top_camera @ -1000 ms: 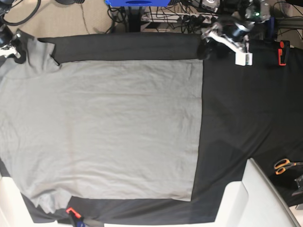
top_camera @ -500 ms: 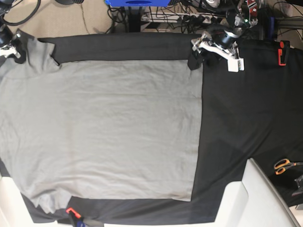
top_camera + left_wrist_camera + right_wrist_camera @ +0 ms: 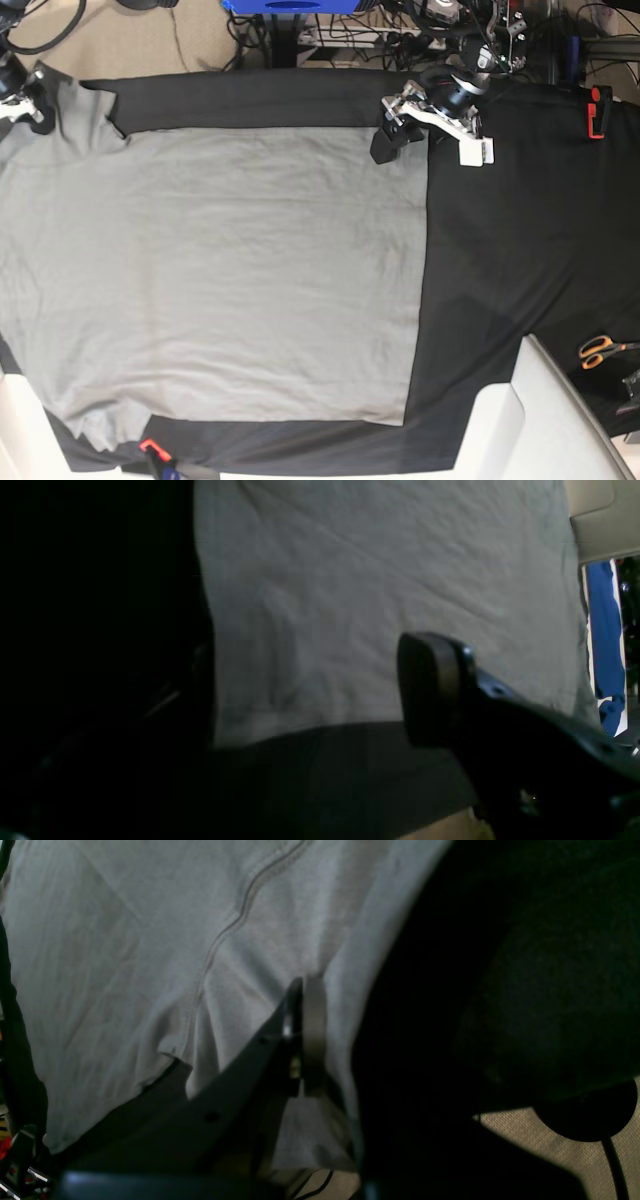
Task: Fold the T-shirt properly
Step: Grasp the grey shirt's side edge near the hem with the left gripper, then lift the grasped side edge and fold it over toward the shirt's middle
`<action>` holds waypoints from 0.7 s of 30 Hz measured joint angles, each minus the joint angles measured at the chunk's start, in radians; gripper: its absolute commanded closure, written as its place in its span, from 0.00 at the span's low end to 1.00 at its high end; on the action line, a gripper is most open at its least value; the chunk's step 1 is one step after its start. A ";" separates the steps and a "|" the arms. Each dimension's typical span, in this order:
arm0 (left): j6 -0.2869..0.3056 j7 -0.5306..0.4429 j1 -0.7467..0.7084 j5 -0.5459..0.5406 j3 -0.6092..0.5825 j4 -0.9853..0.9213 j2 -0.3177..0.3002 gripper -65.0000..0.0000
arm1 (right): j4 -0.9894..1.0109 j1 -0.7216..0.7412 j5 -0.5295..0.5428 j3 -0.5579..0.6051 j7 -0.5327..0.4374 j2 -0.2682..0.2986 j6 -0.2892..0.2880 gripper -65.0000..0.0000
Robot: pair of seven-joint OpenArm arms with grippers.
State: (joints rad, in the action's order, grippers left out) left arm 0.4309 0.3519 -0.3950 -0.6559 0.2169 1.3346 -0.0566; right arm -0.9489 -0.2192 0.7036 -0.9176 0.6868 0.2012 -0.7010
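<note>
Since the earlier frame, our left gripper (image 3: pixel 420 135), jaws apart, moves onto the T-shirt (image 3: pixel 230 270) hem corner near the cover's far edge; our right gripper (image 3: pixel 305 1035) clamps the sleeve, anchoring it.

A black-covered table (image 3: pixel 520 240) bears the grey T-shirt (image 3: pixel 220 270) and orange-handled scissors (image 3: pixel 600 350).

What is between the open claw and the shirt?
Nothing visible. The left gripper hangs open at the T-shirt's top hem corner, one finger over grey cloth, with only the black table cover beside it.
</note>
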 measured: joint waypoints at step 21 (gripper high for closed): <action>-0.108 0.205 0.006 0.032 0.006 0.190 -0.002 1.00 | -0.182 0.037 -0.041 0.004 0.281 0.013 0.010 0.99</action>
State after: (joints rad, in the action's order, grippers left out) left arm 0.3229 0.5568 -0.3893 -0.6239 0.2234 1.5246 -0.0589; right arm -1.1309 -0.1818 0.6624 -0.9138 0.9676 0.2142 -0.6907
